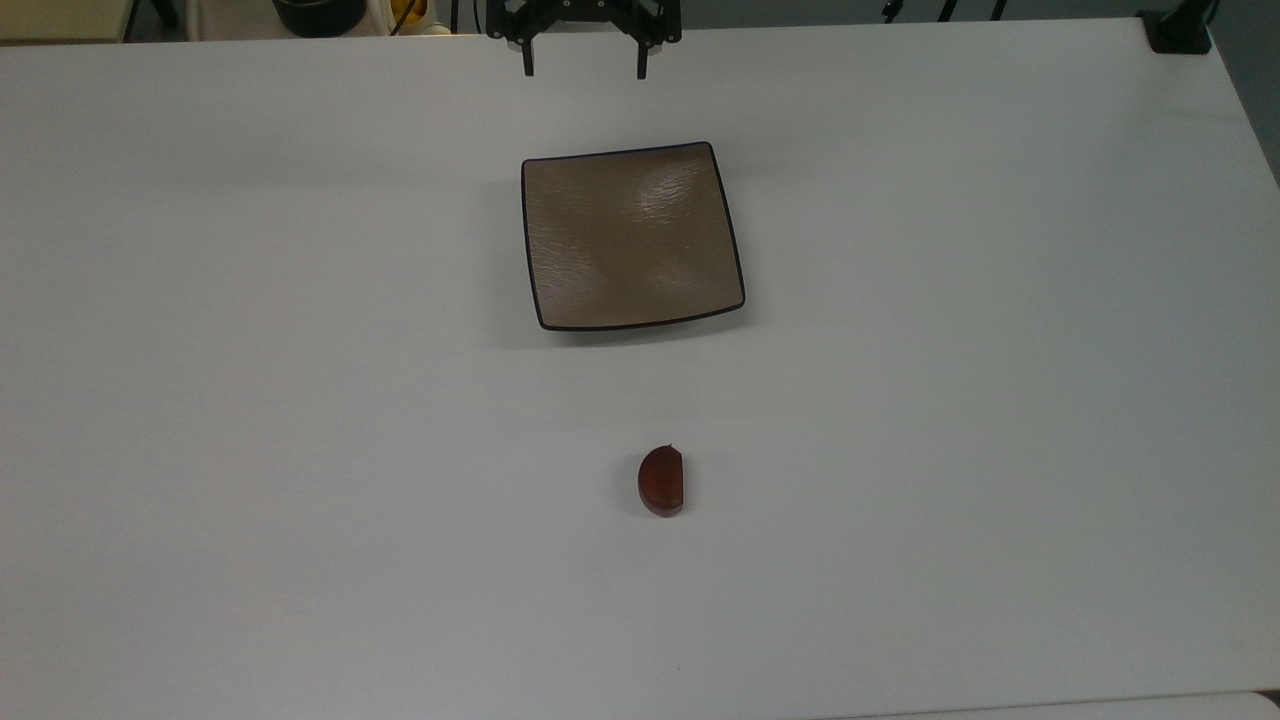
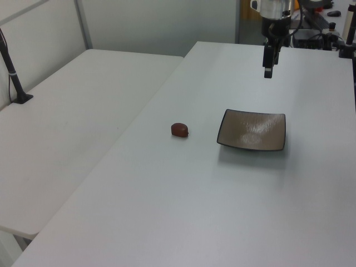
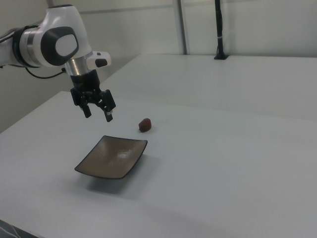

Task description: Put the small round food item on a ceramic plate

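Table [image 1: 300,400] bears the ceramic plate [image 1: 630,238] centrally. Gripper [image 1: 584,72], fingers spread and empty, hovers at the plate's twelve o'clock in the top view; the small round food item [image 1: 661,481] lies at six, long axis twelve-to-six.

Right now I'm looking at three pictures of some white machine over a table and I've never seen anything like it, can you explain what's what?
It is a robot arm with a two-finger tool at its end. The three pictures show one moment from three cameras: one looks down from above, two look across the white table from opposite sides. On the table lie a square brown plate, with nothing on it, and a small reddish-brown food item, apart from the plate. The tool hangs open above the table near the plate, on the side away from the food, and holds nothing.
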Robot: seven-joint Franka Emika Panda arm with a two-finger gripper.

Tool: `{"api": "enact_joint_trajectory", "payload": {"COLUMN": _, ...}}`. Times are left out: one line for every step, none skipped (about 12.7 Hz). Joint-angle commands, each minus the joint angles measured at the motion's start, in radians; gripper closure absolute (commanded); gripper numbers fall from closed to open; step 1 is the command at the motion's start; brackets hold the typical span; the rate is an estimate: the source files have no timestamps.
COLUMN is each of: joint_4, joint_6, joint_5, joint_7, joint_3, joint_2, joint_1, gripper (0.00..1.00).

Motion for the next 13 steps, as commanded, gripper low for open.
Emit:
{"api": "enact_joint_trajectory", "payload": {"joint_4": -0.012, "joint_6": 0.003, "joint_5": -0.003, "joint_7": 0.052, "joint_3": -0.005, "joint_2": -0.009, "joint_1": 0.008, "gripper": 0.0}}
{"api": "enact_joint_trajectory", "payload": {"joint_4": -0.012, "joint_6": 0.002, "joint_5": -0.003, "joint_7": 0.052, "joint_3": -0.005, "joint_2": -0.008, "joint_1": 0.009, "gripper": 0.0}}
{"api": "enact_joint_trajectory", "payload": {"joint_4": -0.012, "joint_6": 0.002, "joint_5": -0.001, "joint_7": 0.052, "joint_3": -0.005, "joint_2": -0.008, "joint_1": 0.008, "gripper": 0.0}}
{"api": "enact_joint_trajectory", "payload": {"joint_4": -0.01, "joint_6": 0.002, "joint_5": -0.001, "joint_7": 0.052, "joint_3": -0.005, "joint_2": -0.008, "joint_1": 0.008, "gripper": 0.0}}
{"api": "enact_joint_trajectory", "payload": {"joint_4": -0.01, "joint_6": 0.002, "joint_5": -0.001, "joint_7": 0.051, "joint_3": -0.005, "joint_2": -0.006, "joint_1": 0.008, "gripper": 0.0}}
{"api": "enact_joint_trajectory", "payload": {"joint_4": -0.006, "joint_6": 0.0, "joint_5": 0.0, "joint_7": 0.048, "joint_3": -0.009, "joint_2": -0.005, "joint_1": 0.008, "gripper": 0.0}}
{"api": "enact_joint_trajectory", "payload": {"joint_4": 0.017, "joint_6": -0.009, "joint_5": 0.002, "joint_7": 0.045, "joint_3": -0.018, "joint_2": 0.008, "joint_1": 0.009, "gripper": 0.0}}
{"api": "enact_joint_trajectory", "payload": {"joint_4": 0.03, "joint_6": -0.011, "joint_5": 0.01, "joint_7": 0.045, "joint_3": -0.063, "joint_2": 0.017, "joint_1": 0.04, "gripper": 0.0}}
{"api": "enact_joint_trajectory", "payload": {"joint_4": 0.04, "joint_6": -0.011, "joint_5": 0.022, "joint_7": 0.043, "joint_3": -0.11, "joint_2": 0.021, "joint_1": 0.075, "gripper": 0.0}}
{"api": "enact_joint_trajectory", "payload": {"joint_4": 0.045, "joint_6": -0.014, "joint_5": 0.022, "joint_7": 0.043, "joint_3": -0.115, "joint_2": 0.023, "joint_1": 0.082, "gripper": 0.0}}
{"api": "enact_joint_trajectory", "payload": {"joint_4": 0.047, "joint_6": -0.014, "joint_5": 0.023, "joint_7": 0.043, "joint_3": -0.115, "joint_2": 0.025, "joint_1": 0.08, "gripper": 0.0}}
{"api": "enact_joint_trajectory", "payload": {"joint_4": 0.047, "joint_6": 0.0, "joint_5": 0.028, "joint_7": 0.049, "joint_3": -0.115, "joint_2": 0.034, "joint_1": 0.082, "gripper": 0.0}}
{"api": "enact_joint_trajectory", "payload": {"joint_4": 0.08, "joint_6": 0.018, "joint_5": 0.033, "joint_7": 0.054, "joint_3": -0.115, "joint_2": 0.07, "joint_1": 0.082, "gripper": 0.0}}
